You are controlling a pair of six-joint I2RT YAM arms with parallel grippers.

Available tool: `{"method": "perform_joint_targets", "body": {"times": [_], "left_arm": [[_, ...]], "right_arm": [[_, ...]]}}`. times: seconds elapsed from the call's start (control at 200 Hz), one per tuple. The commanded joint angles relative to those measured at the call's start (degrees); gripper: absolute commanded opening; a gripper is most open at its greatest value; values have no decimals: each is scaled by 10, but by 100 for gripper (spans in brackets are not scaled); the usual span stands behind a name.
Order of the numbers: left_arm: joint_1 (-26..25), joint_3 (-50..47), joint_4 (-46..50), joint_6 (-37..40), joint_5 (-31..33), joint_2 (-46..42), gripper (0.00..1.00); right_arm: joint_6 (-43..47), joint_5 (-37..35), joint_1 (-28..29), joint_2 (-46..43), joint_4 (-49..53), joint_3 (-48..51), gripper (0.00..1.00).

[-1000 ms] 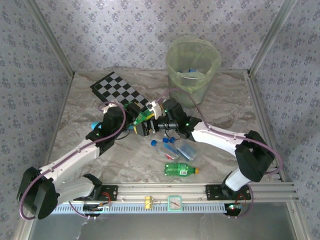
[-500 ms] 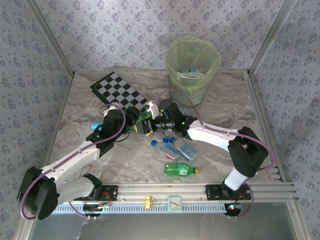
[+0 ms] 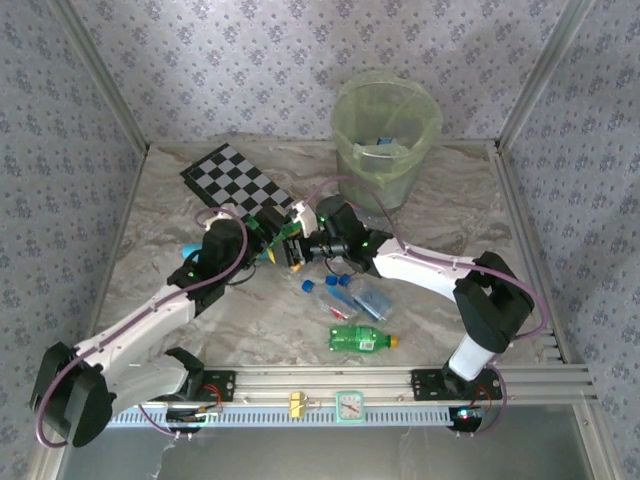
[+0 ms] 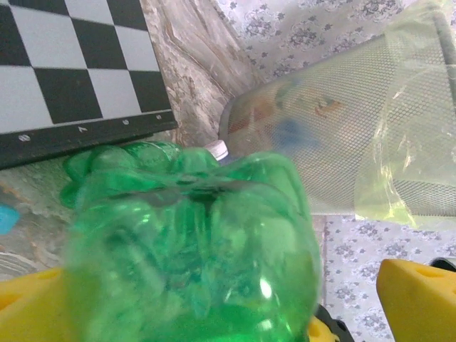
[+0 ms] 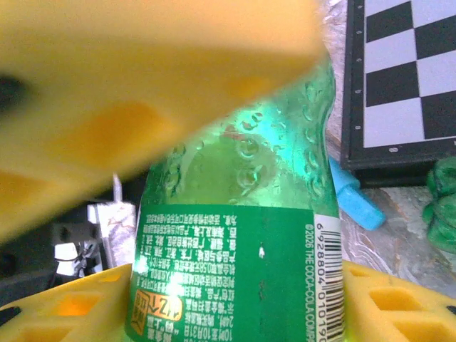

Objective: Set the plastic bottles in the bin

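losing the green bottle (image 4: 192, 249) to close-range blur and the bottom edge of the left wrist view, hiding any contact with the yellow fingers (image 4: 417, 299) at the corners; smearing the bin (image 4: 342, 135) behind it, contents too soft to name; masking the neck of the labelled green bottle (image 5: 242, 235) with an unfocused yellow shape (image 5: 142, 92) in the right wrist view; rendering the left gripper (image 3: 272, 228) and right gripper (image 3: 300, 248) too small from above for reading either grip.

A green bottle (image 5: 242, 235) with a barcoded label is gripped between yellow fingers (image 5: 142, 92). Behind it, a checkered board (image 5: 406, 78) lies on the worktop (image 5: 399, 231), with a blue item (image 5: 356, 203) at its edge.
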State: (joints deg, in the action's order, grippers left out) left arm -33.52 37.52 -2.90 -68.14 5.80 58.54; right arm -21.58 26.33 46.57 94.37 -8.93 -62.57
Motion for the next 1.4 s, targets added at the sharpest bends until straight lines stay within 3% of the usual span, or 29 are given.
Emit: {"method": "perform_joint_targets", "body": {"times": [0.0,0.225,0.47,0.765,0.984,1.164,1.394], "left_arm": [[34,44,73,68,33,-44,100],[109,17,116,103,35,-93,100],[137,-4,125,112,16,-70,100],[136,-10,129,145,-104,13,100],[119,11,131,175,-150,66,100],[84,59,182,211,-112,95,100],[54,92,221,216,-93,138,100]], "right_arm": [[24,-13,-18,-25,26,-16,55],[71,-51,-66,-75,95,-22,55],[144,-115,-130,-146,196,-101,53],[186,-193,-215,-149,266,-244,52],[179,-244,-281,-91,277,-327,52],[166,-254,-316,-8,323,-414,52],[165,-222,-339,126,466,-570,52]]}}
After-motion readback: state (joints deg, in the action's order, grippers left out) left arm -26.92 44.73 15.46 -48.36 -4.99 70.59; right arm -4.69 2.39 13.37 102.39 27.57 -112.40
